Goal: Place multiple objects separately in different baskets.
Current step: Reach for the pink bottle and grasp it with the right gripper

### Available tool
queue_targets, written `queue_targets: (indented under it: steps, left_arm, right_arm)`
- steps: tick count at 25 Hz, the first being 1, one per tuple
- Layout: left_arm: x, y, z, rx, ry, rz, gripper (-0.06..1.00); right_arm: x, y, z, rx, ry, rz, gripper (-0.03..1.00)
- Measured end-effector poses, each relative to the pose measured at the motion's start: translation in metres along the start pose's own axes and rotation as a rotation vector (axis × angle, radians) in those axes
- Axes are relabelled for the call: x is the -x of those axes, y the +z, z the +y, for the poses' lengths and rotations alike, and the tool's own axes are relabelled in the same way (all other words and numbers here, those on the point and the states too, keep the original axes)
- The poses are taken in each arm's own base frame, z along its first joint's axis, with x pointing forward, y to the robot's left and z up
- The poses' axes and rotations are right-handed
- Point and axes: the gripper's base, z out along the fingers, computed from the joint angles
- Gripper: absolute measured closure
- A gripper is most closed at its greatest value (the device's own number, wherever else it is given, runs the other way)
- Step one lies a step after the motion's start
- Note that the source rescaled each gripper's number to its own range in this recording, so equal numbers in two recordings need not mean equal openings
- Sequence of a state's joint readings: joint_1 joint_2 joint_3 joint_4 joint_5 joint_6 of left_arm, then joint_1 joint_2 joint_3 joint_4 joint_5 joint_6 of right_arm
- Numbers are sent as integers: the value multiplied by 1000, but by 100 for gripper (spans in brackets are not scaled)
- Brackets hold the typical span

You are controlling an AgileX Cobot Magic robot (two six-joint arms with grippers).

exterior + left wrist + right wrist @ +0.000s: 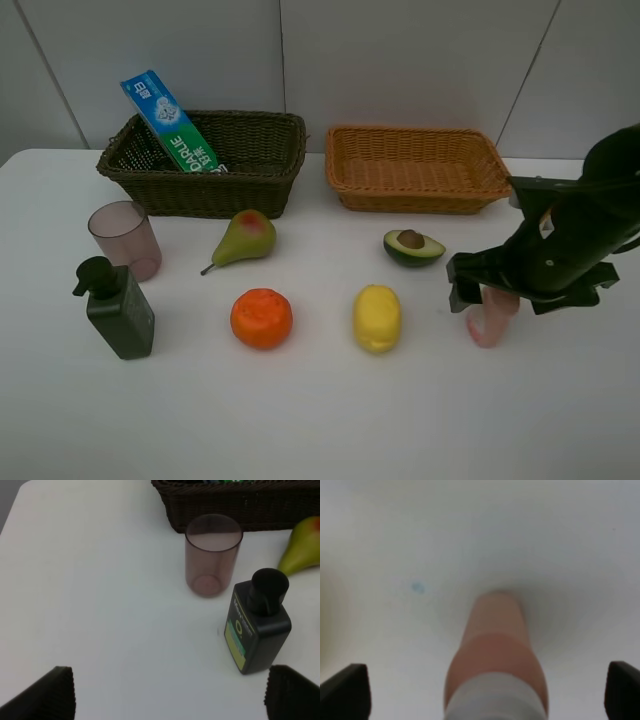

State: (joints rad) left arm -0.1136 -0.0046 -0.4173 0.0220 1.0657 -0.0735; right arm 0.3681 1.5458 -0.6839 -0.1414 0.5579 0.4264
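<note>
The right end effector (pixel 485 692) hangs low over the small pink bottle (pixel 492 320), which sits on the white counter (pixel 320 430) near the lemon (pixel 377 318) and in front of the orange-tan basket (pixel 420 195). Its jaws are open, one on each side of the bottle, and neither touches it.

To my eye the step is the grasp. The jaws should close evenly on the pink body below the white cap, centred, so the bottle is neither tipped nor squeezed out sideways.

The blue-green toothpaste box (pixel 170 120) leans in the dark olive basket (pixel 270 150), so the bottle probably belongs there, and carrying it across means lifting clear of the avocado half (pixel 413 247) and the pear (pixel 243 238).

The left end effector (pixel 169 694) is open and empty, high over the table and well away from the dark green pump bottle (pixel 257 630).
</note>
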Motion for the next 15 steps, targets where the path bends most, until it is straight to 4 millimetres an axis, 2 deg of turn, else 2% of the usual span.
queue_targets:
  steps: [2, 4, 6, 7, 8, 15]
  left_arm:
    - [0, 0, 0, 0, 0, 0, -6]
    - [0, 0, 0, 0, 0, 0, -6]
    - [0, 0, 0, 0, 0, 0, -6]
    - [0, 0, 0, 0, 0, 0, -6]
    - [0, 0, 0, 0, 0, 0, -6]
    - [0, 0, 0, 0, 0, 0, -6]
  right_arm:
    - [0, 0, 0, 3, 3, -2, 25]
    - [0, 0, 1, 10, 9, 2, 49]
    - [0, 0, 2, 19, 8, 5, 82]
    - [-1, 0, 2, 23, 6, 7, 94]
    - [-1, 0, 3, 27, 10, 8, 96]
    - [-1, 0, 2, 26, 5, 8, 97]
